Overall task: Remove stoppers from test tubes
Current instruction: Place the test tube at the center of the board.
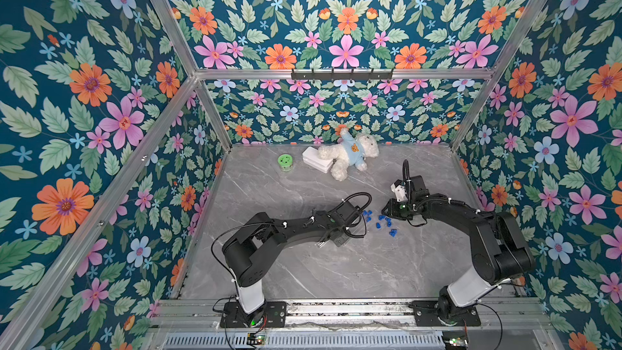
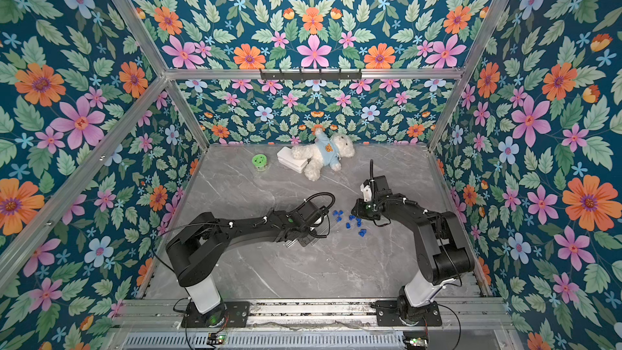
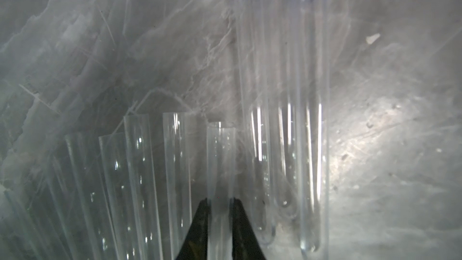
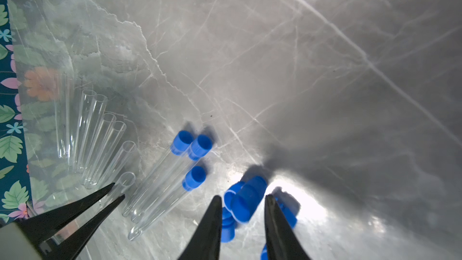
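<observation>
Stoppers [image 4: 247, 203] lay loose in a small blue heap on the grey marble counter [image 4: 312, 58], right under the right claw [image 4: 243, 196]. Its jaws stood partly apart with the topmost plug between their tips (it was blurred, so whether it touched either finger could not be told). Just beside the heap lay three capped tubes [image 4: 167, 183] side by side, each with a blue plug in its mouth. Past those, a fan of open test tubes [image 4: 100, 141] rested flat on the counter, mouths bare. The left claw [image 3: 220, 200] was clamped narrow on one open tube [image 3: 221, 161], which ran straight out from between its fingers. The capped tubes lay close alongside it, rounded ends toward that wrist camera. In both top views the heap showed as a blue scatter between the two wrists, nearer the right arm's side. Well apart, at the far edge of the counter, sat a round green lid [image 1: 285, 161], then a white box [image 1: 314, 160]. A white teddy bear [image 1: 350, 153] in a pale blue shirt lay touching the box. Floral wallpaper [image 1: 336, 28] enclosed the counter on three sides.
</observation>
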`<state>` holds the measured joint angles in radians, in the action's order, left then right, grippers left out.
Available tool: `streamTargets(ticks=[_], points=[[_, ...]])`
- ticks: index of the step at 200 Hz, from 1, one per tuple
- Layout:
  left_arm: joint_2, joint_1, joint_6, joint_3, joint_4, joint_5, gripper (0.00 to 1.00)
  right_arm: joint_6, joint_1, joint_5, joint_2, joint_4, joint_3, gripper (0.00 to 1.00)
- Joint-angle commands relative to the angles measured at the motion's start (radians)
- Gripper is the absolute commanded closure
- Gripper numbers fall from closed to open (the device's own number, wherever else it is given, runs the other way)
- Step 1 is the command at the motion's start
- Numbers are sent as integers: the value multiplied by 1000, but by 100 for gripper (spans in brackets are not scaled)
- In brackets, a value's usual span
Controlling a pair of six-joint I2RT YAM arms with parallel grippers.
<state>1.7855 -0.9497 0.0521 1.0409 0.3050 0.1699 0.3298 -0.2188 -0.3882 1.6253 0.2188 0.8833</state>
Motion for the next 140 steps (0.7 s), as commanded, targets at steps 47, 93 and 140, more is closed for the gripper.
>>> streamTargets(ticks=[47, 93, 140], points=[[18, 6, -8, 26, 12, 16, 74, -10, 1, 21, -34, -2, -8, 51], [9, 6, -6, 31, 18, 16, 67, -8, 0, 35, -72, -13, -23, 47], [-31, 6, -8, 43, 46, 27, 66, -6, -1, 49, -105, -23, -36, 45]])
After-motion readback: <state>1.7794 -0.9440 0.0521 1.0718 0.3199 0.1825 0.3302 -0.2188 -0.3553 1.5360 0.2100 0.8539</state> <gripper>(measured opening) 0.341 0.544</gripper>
